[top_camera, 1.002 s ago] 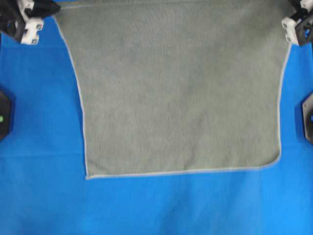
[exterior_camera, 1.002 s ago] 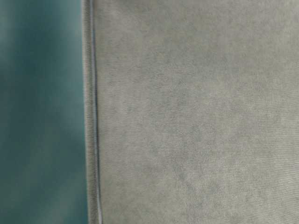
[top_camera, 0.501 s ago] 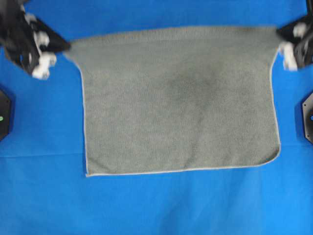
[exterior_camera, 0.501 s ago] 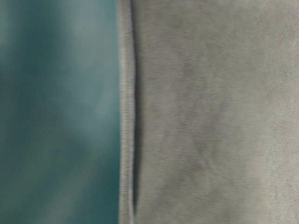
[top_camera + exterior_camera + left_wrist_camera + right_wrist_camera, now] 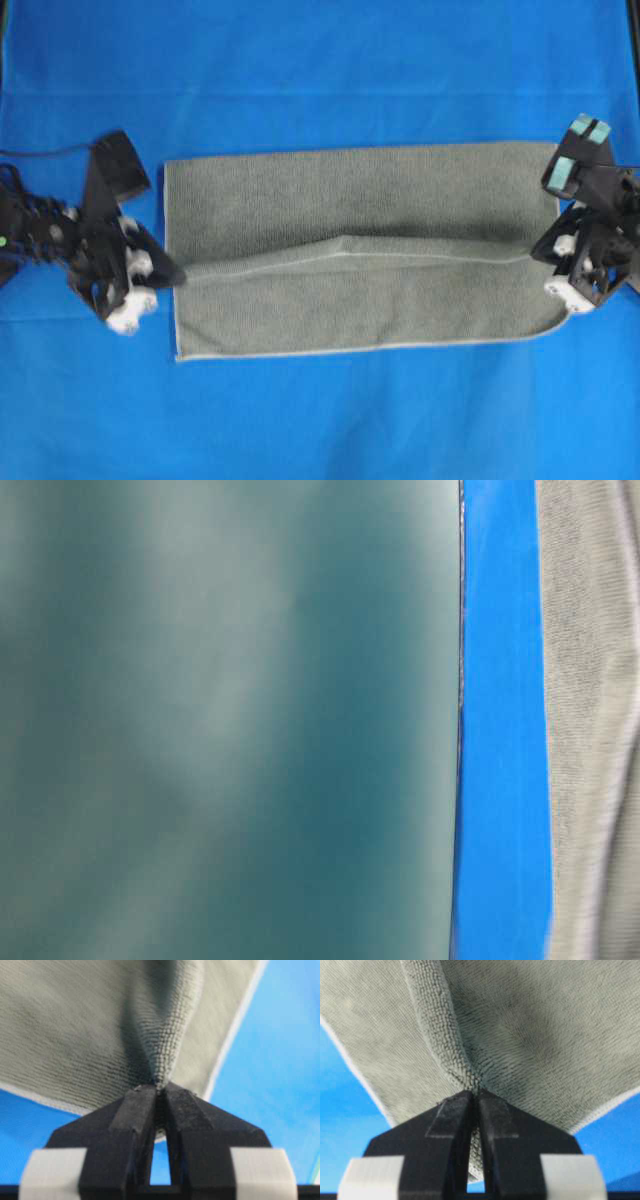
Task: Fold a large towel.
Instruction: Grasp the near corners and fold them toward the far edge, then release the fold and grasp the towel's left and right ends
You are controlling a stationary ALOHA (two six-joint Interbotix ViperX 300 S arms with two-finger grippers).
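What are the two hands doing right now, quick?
Left hand: closed, pinching a corner of the towel.
Right hand: closed, pinching the towel's other corner.

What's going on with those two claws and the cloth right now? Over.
Left gripper shut on towel. Right gripper shut on towel too. Towel part-folded on blue sheet, upper layer short of near edge. Nothing in the way.
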